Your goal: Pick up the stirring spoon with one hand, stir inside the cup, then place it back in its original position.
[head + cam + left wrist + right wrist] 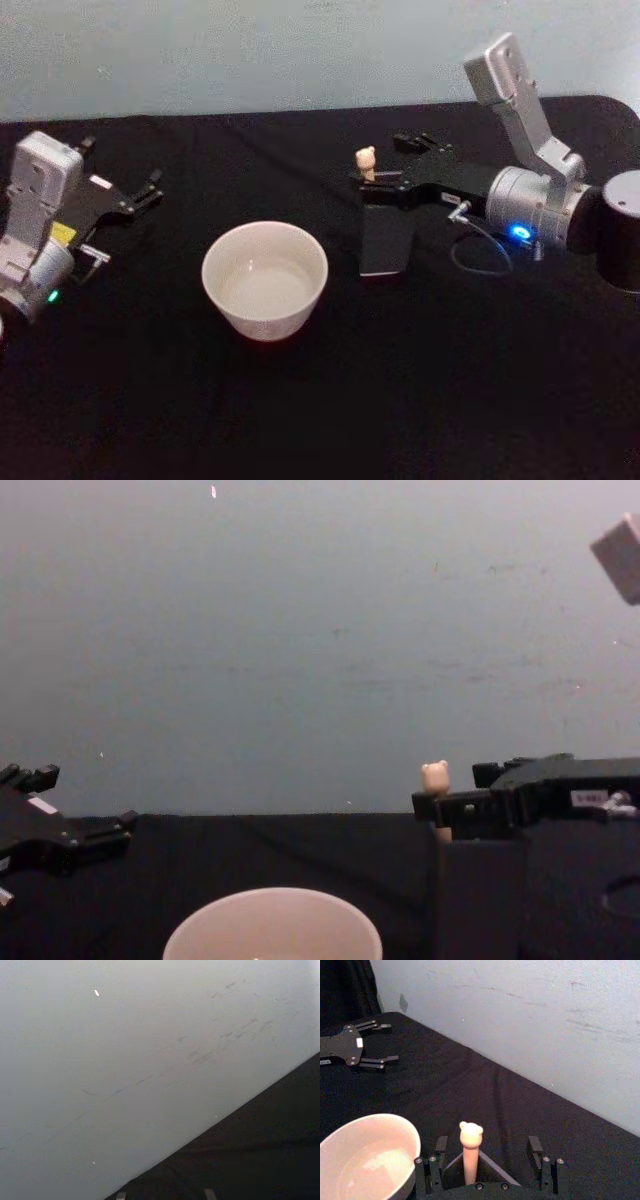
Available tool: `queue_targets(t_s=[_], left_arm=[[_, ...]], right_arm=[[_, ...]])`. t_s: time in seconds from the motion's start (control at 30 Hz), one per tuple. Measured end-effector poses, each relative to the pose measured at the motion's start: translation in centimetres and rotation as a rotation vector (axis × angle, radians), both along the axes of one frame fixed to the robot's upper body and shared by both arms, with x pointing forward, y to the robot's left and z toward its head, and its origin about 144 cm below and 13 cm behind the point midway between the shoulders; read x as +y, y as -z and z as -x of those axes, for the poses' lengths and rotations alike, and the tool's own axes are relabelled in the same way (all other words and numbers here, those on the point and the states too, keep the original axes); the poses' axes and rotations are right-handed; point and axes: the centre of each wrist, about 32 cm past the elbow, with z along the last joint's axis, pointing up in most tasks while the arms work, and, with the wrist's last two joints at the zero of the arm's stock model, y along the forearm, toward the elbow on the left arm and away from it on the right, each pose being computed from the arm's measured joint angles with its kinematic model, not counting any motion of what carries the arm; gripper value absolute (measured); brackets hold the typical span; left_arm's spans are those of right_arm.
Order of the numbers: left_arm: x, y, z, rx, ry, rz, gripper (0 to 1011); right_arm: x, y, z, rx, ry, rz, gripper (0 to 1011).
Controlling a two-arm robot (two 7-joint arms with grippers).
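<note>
My right pincer (487,1146) gapes wide, gripping nothing, astride the smooth bear-topped stirring spoon (470,1152) upright in the boxy dark holder (385,240); my left pincer (391,1042) lies parked, spread.

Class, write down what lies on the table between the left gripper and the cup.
Nothing but bare black cloth separates the left gripper from the cup, as the head view shows.

**Our right gripper (388,163) reaches forward, our left gripper (120,168) sits parked**

We hold our right gripper out level and angled toward the middle, its two fingers spread wide apart. We keep our left gripper low at the left side, pointing forward, with its fingers parted too.
</note>
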Motion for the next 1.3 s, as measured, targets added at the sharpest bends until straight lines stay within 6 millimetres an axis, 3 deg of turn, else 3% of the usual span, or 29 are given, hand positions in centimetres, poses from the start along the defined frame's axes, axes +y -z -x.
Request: queue_targets(t_s=[1.2,1.3], left_arm=[[0.0,0.0,0.0,0.0,0.0,0.0,1001],[0.0,0.0,0.0,0.0,0.0,0.0,1001]], right_arm=[[1.1,0.5,-0.5,0.009,-0.019,0.013,1002],[1.1,0.5,-0.5,0.01,-0.019,0.013,941]])
